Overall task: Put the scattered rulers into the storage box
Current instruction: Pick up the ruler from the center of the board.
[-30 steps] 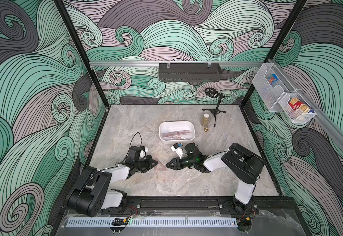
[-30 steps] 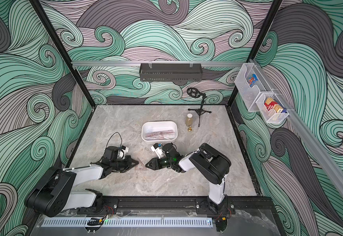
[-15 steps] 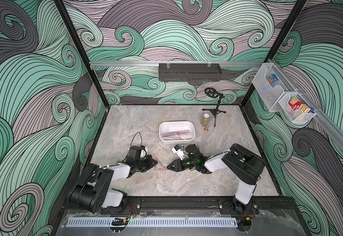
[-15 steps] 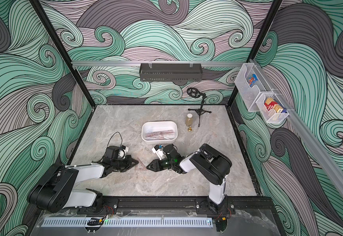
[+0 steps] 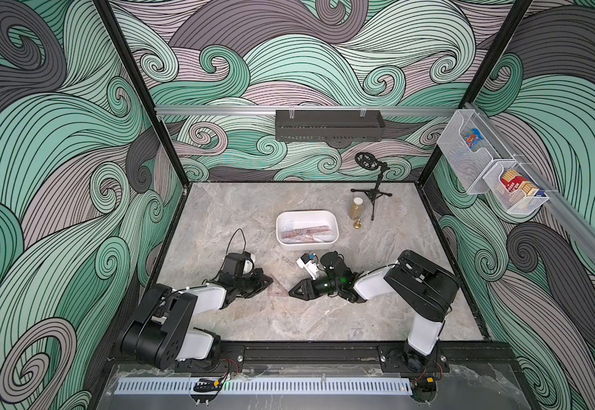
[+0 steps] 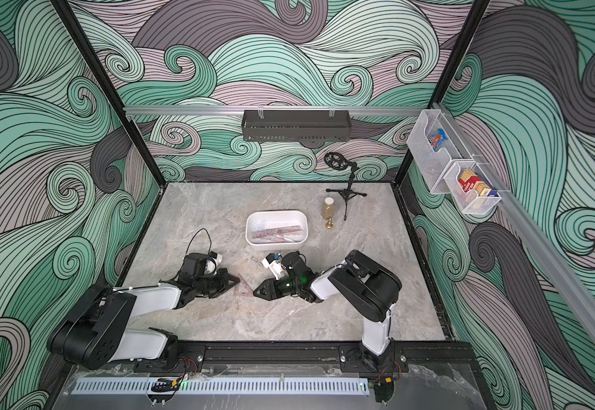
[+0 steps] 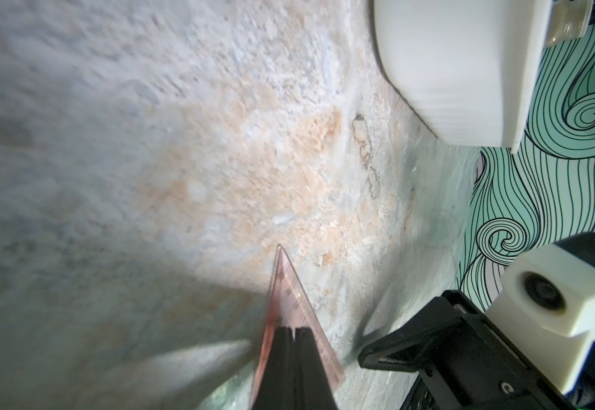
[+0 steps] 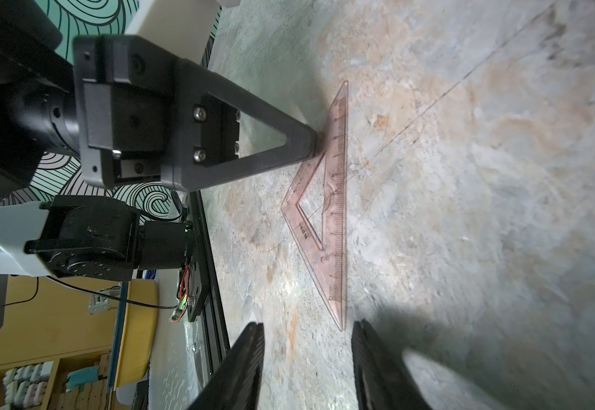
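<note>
A reddish see-through triangular set square [image 5: 277,288] [image 6: 243,287] [image 8: 328,213] lies flat on the table between my two arms. My left gripper [image 5: 270,282] [image 6: 238,280] [image 7: 294,330] [image 8: 315,142] is shut, and its tips rest on the set square's edge. My right gripper [image 5: 291,293] [image 6: 255,293] [image 8: 306,330] [image 7: 361,358] faces it, open and low over the table. One corner of the set square lies just ahead of its jaws. The white storage box [image 5: 279,227] [image 6: 250,227] [image 7: 448,64] stands behind and holds reddish rulers [image 5: 306,232] [image 6: 278,232].
An amber bottle [image 5: 356,209], a small brass piece [image 5: 357,224] and a black tripod stand [image 5: 372,193] stand right of the box. A black tray [image 5: 328,124] and white wire baskets [image 5: 484,167] hang on the walls. Faint marks [image 5: 286,260] show near the box.
My right gripper has slid a little toward the table's front edge, closer to the set square's corner. The left gripper has hardly moved and stays shut.
</note>
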`<control>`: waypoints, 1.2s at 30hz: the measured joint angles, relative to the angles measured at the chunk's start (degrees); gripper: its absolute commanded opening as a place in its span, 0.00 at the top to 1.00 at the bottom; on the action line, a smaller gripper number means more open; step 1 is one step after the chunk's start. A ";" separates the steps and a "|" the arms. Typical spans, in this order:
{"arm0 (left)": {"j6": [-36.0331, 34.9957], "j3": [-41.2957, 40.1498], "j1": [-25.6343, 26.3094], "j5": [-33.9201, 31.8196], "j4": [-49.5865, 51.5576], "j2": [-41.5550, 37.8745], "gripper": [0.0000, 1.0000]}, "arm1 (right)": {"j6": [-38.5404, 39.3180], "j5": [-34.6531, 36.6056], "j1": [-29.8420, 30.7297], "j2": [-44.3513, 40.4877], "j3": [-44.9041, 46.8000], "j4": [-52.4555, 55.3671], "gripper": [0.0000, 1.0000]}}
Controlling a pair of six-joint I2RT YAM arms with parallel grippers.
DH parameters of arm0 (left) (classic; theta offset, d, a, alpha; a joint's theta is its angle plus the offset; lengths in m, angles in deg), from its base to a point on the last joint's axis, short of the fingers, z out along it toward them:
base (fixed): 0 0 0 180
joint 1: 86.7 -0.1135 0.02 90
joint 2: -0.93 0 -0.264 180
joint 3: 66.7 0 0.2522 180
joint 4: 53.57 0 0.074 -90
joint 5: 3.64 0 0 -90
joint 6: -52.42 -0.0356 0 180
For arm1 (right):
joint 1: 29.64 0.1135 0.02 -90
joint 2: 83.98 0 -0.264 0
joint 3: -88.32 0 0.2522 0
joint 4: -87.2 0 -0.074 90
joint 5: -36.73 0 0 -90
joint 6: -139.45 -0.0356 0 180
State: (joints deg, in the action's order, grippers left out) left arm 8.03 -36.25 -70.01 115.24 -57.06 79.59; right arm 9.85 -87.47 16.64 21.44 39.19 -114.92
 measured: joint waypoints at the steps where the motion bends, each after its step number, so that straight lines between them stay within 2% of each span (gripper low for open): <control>1: 0.00 0.00 0.00 -0.17 -0.02 0.00 1.00 | 0.00 0.00 0.07 0.00 -0.04 0.20 0.55; 15: 0.00 0.00 -0.02 -1.33 -0.61 0.02 1.00 | 0.37 -0.20 0.81 1.09 -1.60 1.60 0.56; 17: 0.02 0.00 -0.09 -1.33 -0.61 0.02 1.00 | 0.72 -0.22 0.96 1.18 -2.01 2.05 0.59; 19: 0.02 0.00 -0.15 -1.29 -0.57 -0.04 0.99 | 1.77 0.00 1.14 1.18 -2.54 2.91 0.70; 21: 0.04 0.02 -0.17 -1.27 -0.02 -0.44 0.91 | 4.02 1.05 1.29 1.16 -3.69 5.20 0.80; 24: 0.20 0.13 -0.17 -1.38 3.41 -2.67 0.77 | 7.91 3.19 1.38 1.14 -6.47 8.26 0.86; 27: 0.00 0.48 -0.42 -1.92 8.33 -6.91 0.68 | 11.30 4.55 1.36 1.18 -9.64 9.20 0.90; 30: -0.13 1.07 -0.55 -2.60 12.20 -10.67 0.63 | 13.66 5.33 1.33 1.62 -12.48 9.25 0.90; 36: 0.02 1.75 -0.76 -2.62 16.98 -11.78 0.59 | 16.44 6.25 1.77 2.62 -13.84 9.25 0.92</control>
State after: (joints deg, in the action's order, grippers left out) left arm 8.05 -34.50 -70.78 112.62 -40.08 67.81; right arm 26.29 -81.22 18.41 24.06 25.35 -105.67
